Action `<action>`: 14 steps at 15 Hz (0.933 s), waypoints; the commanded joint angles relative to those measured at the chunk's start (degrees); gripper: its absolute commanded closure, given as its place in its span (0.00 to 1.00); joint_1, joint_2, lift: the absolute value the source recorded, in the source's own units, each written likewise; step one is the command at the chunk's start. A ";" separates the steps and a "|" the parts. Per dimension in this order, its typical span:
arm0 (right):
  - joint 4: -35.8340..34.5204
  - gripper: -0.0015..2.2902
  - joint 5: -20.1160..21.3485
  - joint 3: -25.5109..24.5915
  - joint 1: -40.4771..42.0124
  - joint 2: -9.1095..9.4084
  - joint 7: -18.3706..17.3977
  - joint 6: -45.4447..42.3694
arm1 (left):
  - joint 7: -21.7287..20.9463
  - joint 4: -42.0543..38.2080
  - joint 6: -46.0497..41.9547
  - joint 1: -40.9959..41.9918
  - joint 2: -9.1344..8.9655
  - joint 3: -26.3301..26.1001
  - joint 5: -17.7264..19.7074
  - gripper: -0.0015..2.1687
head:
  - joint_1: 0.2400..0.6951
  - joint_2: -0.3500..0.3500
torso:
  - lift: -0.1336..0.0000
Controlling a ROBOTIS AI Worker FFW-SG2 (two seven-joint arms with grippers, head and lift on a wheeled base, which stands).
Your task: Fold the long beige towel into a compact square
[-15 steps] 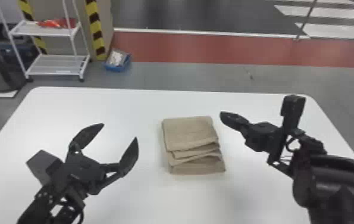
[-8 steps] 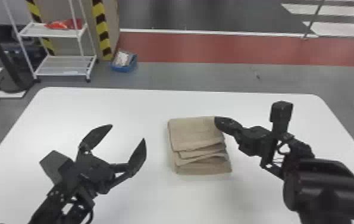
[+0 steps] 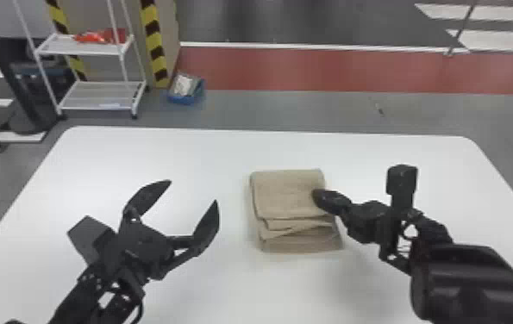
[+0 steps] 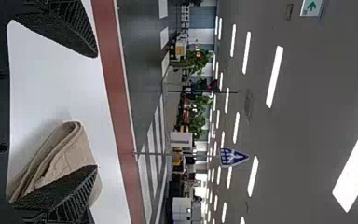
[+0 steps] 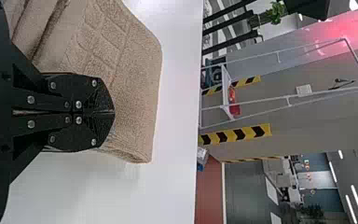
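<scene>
In the head view the beige towel (image 3: 287, 194) lies folded in a layered stack on the white table (image 3: 208, 155), its uneven layers showing along the near side. My left gripper (image 3: 193, 194) stands open to the left of it, holding nothing. At the towel's right edge is my right gripper (image 3: 320, 199), its fingers closed together. The left wrist view has the left gripper (image 4: 96, 112) with its fingers wide apart and the towel (image 4: 77, 149) beyond one of them. In the right wrist view the right gripper (image 5: 113, 112) is shut over the towel (image 5: 130, 70); whether it pinches any cloth I cannot tell.
Beyond the table's far left corner stands a white wire shelf (image 3: 95, 95) with red items on it. A blue box (image 3: 186, 90) rests on the floor beside a post with yellow and black stripes (image 3: 154, 47).
My right gripper has moved left, from beside the towel to its right edge. The left gripper stays open. The head view has shifted slightly, moving the whole scene rightward.
</scene>
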 commanded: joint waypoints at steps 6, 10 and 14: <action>-5.17 0.47 -8.29 -3.92 4.35 0.05 3.51 -12.03 | 0.18 -1.04 0.35 -0.05 0.00 0.03 0.00 0.01 | 1.00 0.42 | 0.07; -17.39 0.03 -10.05 -4.72 9.18 0.05 3.69 -9.57 | 0.35 -1.57 1.23 -0.05 -0.26 0.29 -0.35 0.01 | 1.00 0.41 | 0.07; -28.73 0.03 -9.96 -8.23 15.68 0.05 -0.62 -6.40 | 2.37 -3.76 4.75 -0.05 -0.62 1.61 -1.93 0.01 | 1.00 0.38 | 0.07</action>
